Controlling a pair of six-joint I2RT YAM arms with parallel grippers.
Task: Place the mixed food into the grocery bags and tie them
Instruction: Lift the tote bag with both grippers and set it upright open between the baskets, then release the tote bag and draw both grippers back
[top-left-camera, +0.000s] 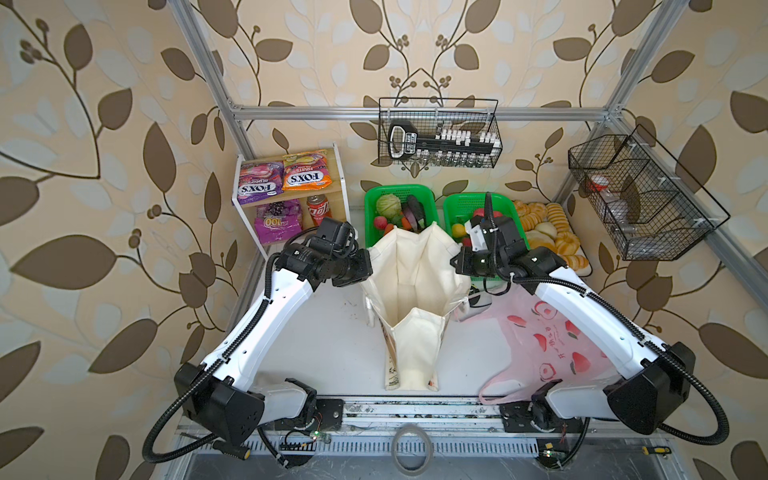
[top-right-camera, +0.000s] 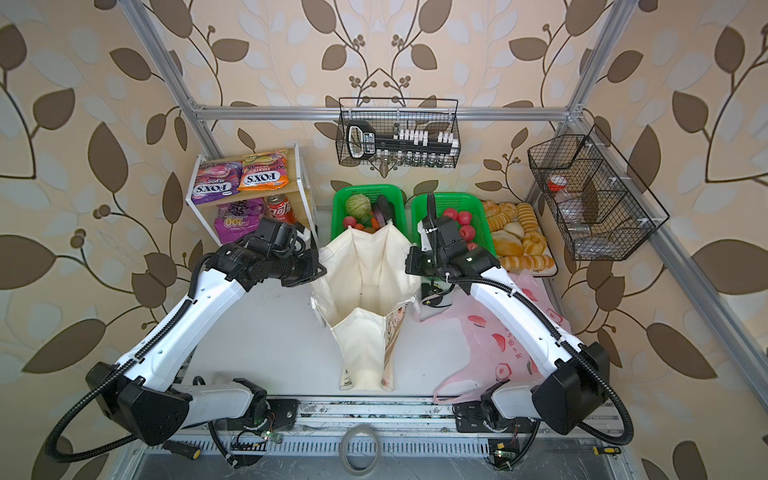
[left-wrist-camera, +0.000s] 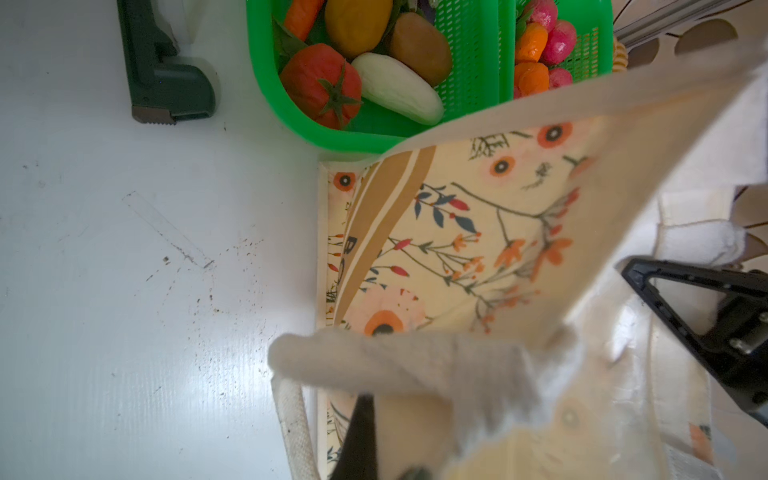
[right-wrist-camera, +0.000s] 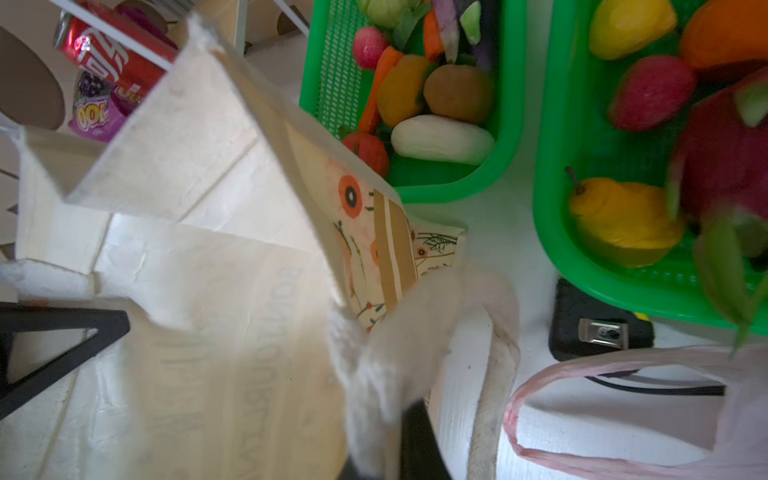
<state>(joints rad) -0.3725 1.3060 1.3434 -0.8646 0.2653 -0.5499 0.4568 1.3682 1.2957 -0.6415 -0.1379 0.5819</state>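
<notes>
1. We see the left gripper (top-left-camera: 366, 268) open around the left rim of the canvas tote (top-left-camera: 409, 286)
2. The right gripper (top-left-camera: 455, 262) is open around its right rim
3. The tote stands open mid-table, touching the green baskets (top-left-camera: 395, 189)

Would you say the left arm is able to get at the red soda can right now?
Probably not yet: the left pincer is open around the rim of the canvas tote and must back off first. The red soda can stands nearby on the open-fronted shelf, seemingly unobstructed.
</notes>
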